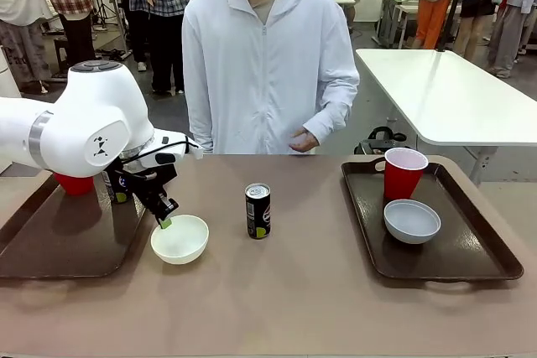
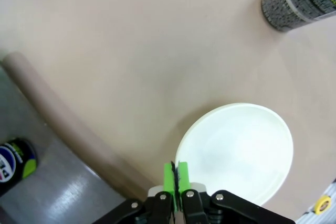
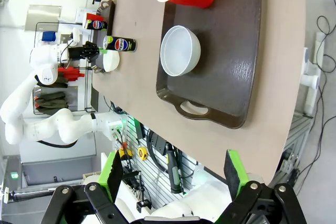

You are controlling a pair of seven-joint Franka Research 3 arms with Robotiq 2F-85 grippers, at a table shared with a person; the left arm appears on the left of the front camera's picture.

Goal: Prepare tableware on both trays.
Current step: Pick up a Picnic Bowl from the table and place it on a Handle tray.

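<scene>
The left gripper [image 1: 165, 222] is pinched tight on the far-left rim of a white bowl [image 1: 179, 239], its green pads [image 2: 168, 178] pressed together with the thin rim between them. The bowl sits on the bare tan table [image 1: 277, 291], just beside the right edge of the left tray [image 1: 50, 245]. The bowl's inside looks empty.

On the left tray, partly hidden behind the white arm, stand a red cup [image 1: 75, 184] and a black can [image 1: 115, 187].

A second black drink can [image 1: 258, 210] stands upright on the table between the two trays, near the white bowl.

The right gripper [image 3: 176, 174] hangs high off the table's right end, its green-padded fingers spread wide and holding nothing.

The right tray [image 1: 436, 253] carries an upright red cup [image 1: 404, 173] with a white inside, and just in front of it a pale grey-blue bowl [image 1: 411, 220], empty.

A person in a white zipped jacket stands at the far side, one hand [image 1: 303, 141] held near the waist.
</scene>
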